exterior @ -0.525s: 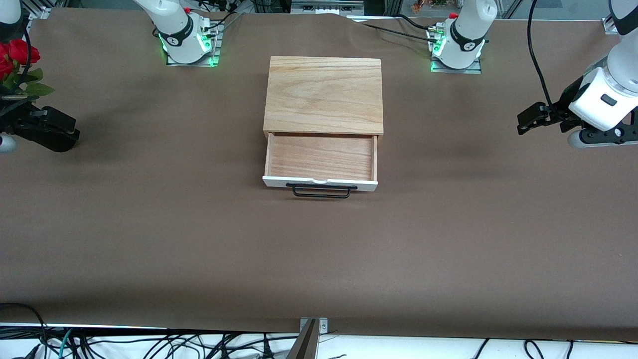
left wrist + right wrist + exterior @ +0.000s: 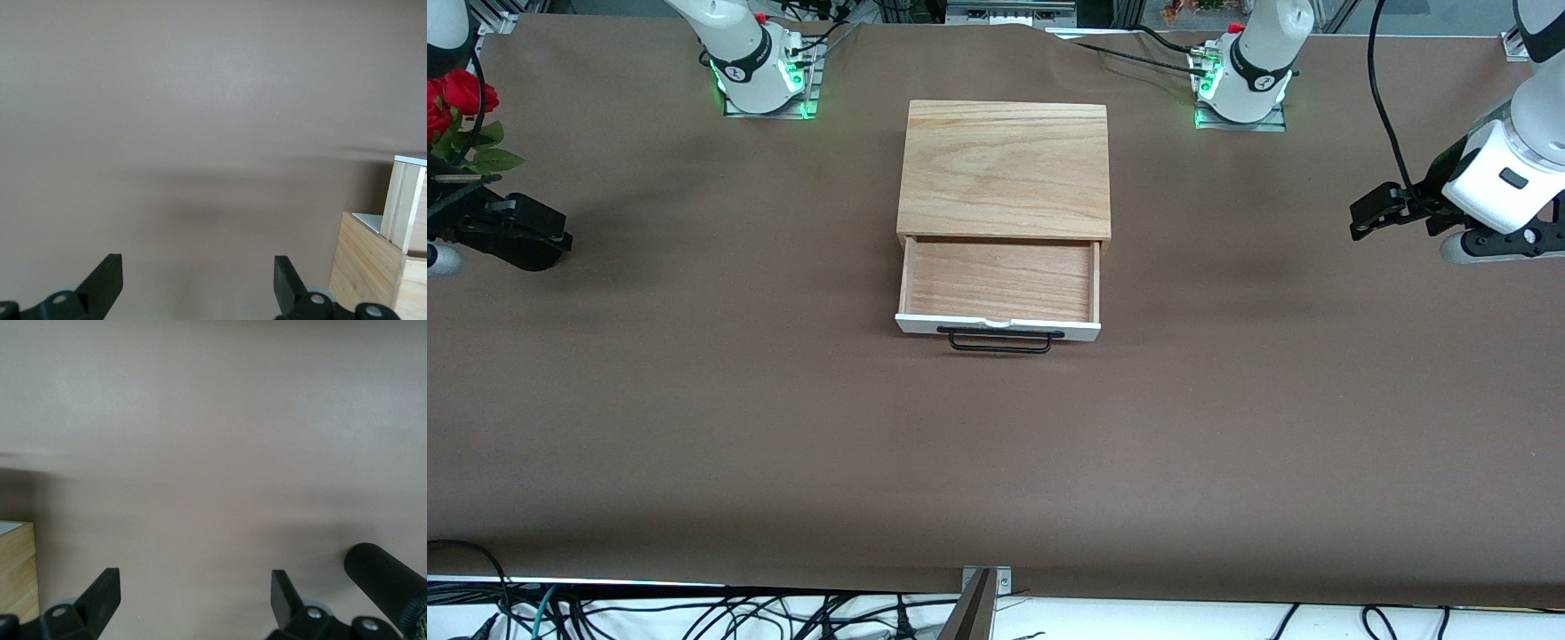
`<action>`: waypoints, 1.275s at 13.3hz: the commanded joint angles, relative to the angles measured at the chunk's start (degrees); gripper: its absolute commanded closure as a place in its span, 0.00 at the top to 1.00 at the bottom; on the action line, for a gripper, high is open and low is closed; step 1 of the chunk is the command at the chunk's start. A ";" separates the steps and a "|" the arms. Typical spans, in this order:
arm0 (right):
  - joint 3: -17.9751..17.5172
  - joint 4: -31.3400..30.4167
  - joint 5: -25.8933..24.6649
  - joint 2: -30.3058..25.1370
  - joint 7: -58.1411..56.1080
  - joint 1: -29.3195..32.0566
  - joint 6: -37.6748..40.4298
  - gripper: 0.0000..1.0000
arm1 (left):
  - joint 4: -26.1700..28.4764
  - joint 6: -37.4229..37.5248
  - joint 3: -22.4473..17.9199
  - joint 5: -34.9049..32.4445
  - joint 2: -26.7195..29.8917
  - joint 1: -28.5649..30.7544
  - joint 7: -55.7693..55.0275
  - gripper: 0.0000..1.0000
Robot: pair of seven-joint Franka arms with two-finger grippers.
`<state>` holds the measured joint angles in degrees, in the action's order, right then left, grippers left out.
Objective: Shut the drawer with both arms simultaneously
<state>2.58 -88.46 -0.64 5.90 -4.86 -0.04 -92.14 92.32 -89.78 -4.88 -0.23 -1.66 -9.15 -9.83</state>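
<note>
Both grippers, left (image 2: 1371, 216) and right (image 2: 534, 242), hang open over the table's ends, well apart from the pulled-out drawer (image 2: 999, 293). By my judgement the approach has barely begun; next, each must reach the white front panel (image 2: 1080, 331) and push evenly.

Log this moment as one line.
drawer: open, untouched | left gripper: open, over table's left-arm end | right gripper: open, over right-arm end | phase: pre-approach

Light: bright, even, from overhead | Shadows: soft, faint smudges on the matte brown table cover (image 2: 694, 427) | Glare: none | Focus: front view sharp, wrist views slightly hazy
</note>
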 commanded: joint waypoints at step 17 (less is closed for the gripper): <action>-0.39 1.27 0.90 0.60 0.29 0.39 0.03 1.00 | -1.53 0.74 0.04 0.23 0.17 0.00 -0.01 1.00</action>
<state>2.44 -88.31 -0.62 6.15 -4.85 -0.05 -92.30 91.77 -89.78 -4.91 -0.21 -1.66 -9.18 -9.82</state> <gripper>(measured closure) 0.000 0.000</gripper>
